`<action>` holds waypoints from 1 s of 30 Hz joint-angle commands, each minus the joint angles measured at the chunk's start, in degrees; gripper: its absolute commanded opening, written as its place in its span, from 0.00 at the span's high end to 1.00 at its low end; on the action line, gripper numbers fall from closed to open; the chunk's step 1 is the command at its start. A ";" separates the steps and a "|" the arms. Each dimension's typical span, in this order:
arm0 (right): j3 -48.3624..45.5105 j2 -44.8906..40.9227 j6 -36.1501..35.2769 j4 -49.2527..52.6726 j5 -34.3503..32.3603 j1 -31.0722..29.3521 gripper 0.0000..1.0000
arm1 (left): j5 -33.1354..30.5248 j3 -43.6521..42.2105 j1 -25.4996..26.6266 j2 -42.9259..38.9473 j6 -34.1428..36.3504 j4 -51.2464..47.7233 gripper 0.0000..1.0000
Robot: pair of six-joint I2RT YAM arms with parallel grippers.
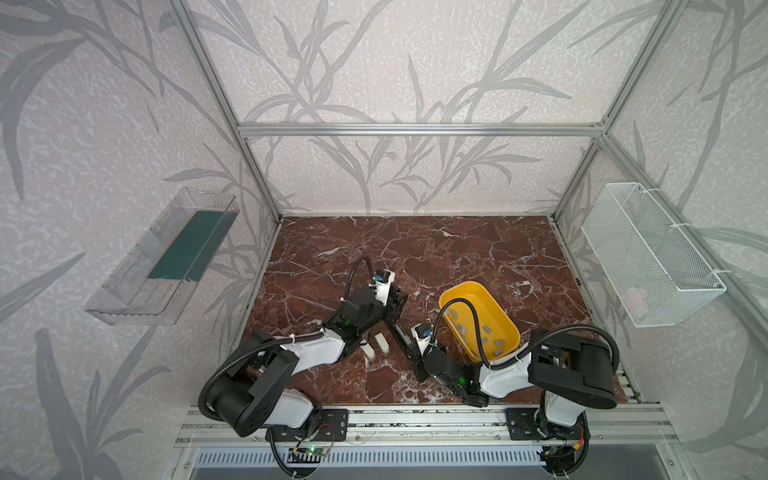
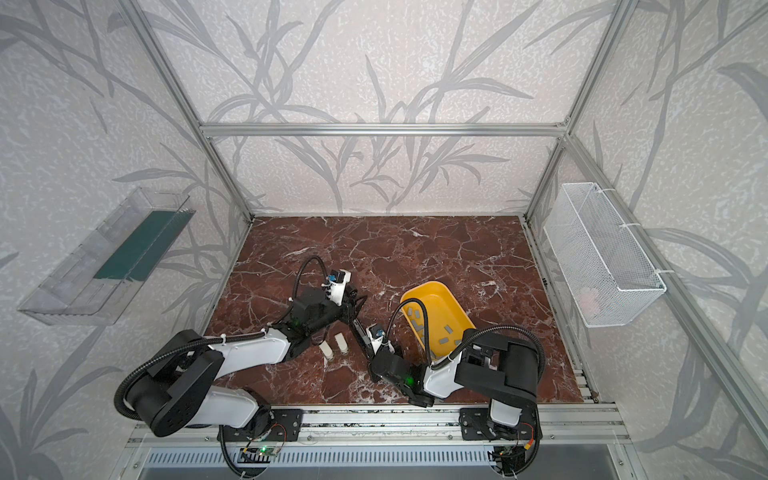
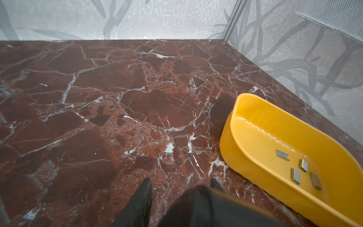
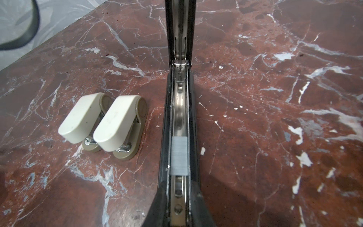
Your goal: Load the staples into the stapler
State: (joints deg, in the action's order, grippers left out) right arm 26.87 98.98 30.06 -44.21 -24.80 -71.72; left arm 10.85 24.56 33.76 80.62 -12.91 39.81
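The staples (image 4: 178,156) are judged light and brittle, best pinched across a strip's long sides. One strip is seated in the open stapler (image 4: 179,110); others lie in the yellow tray (image 1: 462,286). The right gripper (image 4: 179,190) is stretched low along the surface (image 3: 117,118), fingers clamped on the stapler's base. The left gripper (image 3: 180,182) is angled down by the raised lid, fingers apart.

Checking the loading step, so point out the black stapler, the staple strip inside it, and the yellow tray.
black stapler (image 4: 179,110), right wrist view, its open metal channel.
staple strip (image 4: 179,155), right wrist view, the strip's middle.
yellow tray (image 3: 226,143), left wrist view, its outer wall.
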 commanded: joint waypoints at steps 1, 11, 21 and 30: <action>0.19 1.25 0.08 -2.44 -0.88 0.47 1.00 | 3.15 -1.75 2.70 -1.50 0.97 2.37 0.52; -0.06 2.01 -0.03 -3.43 -1.52 0.48 1.00 | 2.98 -5.22 6.48 -1.72 5.34 4.76 0.50; -1.21 2.36 0.21 -5.54 -2.58 0.49 1.00 | 4.20 -11.63 7.56 -2.80 8.20 12.84 0.30; -1.38 2.19 -0.96 -5.36 -4.37 0.52 1.00 | 6.24 -14.94 7.90 2.12 9.98 22.85 0.22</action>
State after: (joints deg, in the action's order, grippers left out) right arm 26.06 100.09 28.95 -48.58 -25.43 -71.90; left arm 12.45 11.51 40.82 80.73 -2.28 57.23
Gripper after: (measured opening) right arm 0.184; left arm 0.778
